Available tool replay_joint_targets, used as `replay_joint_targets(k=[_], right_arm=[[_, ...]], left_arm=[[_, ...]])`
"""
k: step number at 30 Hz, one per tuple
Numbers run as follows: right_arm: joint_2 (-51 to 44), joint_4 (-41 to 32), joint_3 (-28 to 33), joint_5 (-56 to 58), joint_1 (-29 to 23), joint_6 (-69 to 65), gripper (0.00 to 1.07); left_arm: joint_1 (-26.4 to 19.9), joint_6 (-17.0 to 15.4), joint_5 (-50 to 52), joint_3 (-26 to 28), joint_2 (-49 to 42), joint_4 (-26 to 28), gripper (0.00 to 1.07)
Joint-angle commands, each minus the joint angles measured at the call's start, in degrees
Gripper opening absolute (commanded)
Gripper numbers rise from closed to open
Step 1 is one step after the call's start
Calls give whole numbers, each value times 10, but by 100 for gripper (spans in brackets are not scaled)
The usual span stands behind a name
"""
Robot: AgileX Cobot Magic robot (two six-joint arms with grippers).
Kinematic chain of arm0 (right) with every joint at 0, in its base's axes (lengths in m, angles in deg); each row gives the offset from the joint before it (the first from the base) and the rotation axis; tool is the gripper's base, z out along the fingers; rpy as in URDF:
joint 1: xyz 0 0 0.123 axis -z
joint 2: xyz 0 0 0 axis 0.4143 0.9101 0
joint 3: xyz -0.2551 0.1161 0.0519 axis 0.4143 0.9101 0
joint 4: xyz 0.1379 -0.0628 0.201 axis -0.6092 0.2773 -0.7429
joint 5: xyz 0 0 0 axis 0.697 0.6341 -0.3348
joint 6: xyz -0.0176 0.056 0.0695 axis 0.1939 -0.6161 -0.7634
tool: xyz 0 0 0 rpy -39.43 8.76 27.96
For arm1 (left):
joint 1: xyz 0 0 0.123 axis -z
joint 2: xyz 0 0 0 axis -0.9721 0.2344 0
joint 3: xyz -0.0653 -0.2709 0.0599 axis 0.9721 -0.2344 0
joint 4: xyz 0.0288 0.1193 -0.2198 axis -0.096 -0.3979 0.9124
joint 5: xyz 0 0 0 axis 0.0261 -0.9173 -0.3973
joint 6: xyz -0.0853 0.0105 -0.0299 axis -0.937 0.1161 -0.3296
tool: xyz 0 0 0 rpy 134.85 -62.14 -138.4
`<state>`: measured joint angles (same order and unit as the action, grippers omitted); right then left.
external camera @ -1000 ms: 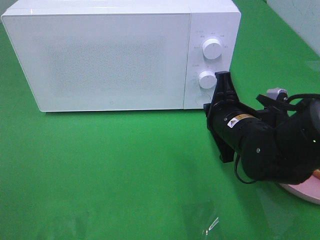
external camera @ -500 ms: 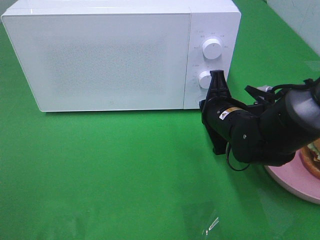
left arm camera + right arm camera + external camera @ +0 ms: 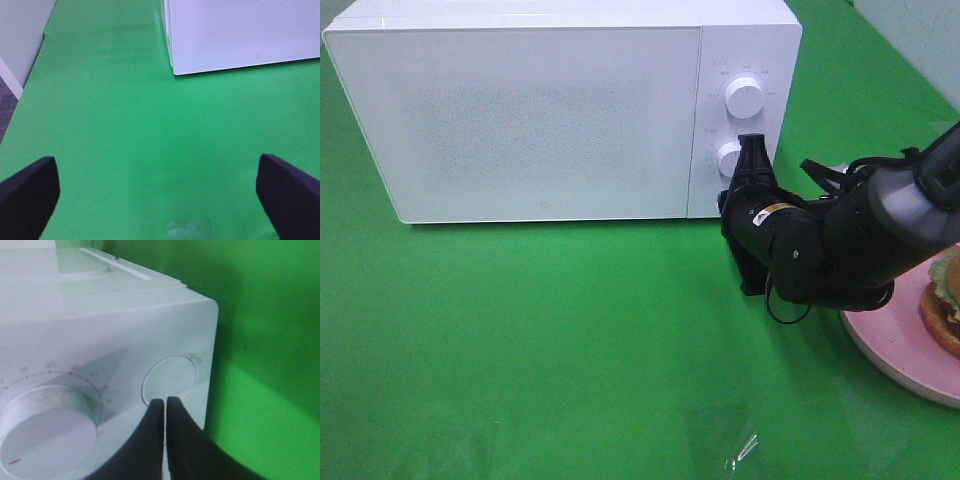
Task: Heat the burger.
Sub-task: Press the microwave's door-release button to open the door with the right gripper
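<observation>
While your left gripper [image 3: 160, 197] gapes empty, your black right gripper [image 3: 164, 402], pinched shut and empty, points at the white microwave's [image 3: 520, 110] round five-o'clock button [image 3: 172, 375].

White microwave [image 3: 750, 45], fine-dotted door [image 3: 520, 120], before the black right gripper [image 3: 752, 148]; green cloth [image 3: 520, 350] beneath, pink plate [image 3: 890, 345] behind.

burger [image 3: 943, 308] cut by frame edge, pink plate [image 3: 888, 345] partly cut off

Robot lab rig, not a real kitchen: white microwave [image 3: 520, 120] on a tabletop [image 3: 520, 350] draped in plain green cloth, grey office carpet [image 3: 6, 107] and a pale partition [image 3: 20, 35] past its edge.
</observation>
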<state>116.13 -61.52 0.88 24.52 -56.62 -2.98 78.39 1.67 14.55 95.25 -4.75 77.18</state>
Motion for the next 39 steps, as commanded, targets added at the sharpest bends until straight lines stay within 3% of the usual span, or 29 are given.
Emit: replay_joint_targets(k=[1, 12, 29, 39], right_arm=[[7, 4, -10, -1, 8, -6, 0], [32, 5, -37, -5, 15, -6, 0], [44, -15, -45, -101, 18, -7, 0], [48, -7, -100, -133, 35, -10, 0]], left_arm=[[2, 1, 10, -2, -13, 4, 100], [2, 1, 10, -2, -13, 4, 100], [2, 1, 10, -2, -13, 4, 100], [2, 1, 10, -2, -13, 4, 100]])
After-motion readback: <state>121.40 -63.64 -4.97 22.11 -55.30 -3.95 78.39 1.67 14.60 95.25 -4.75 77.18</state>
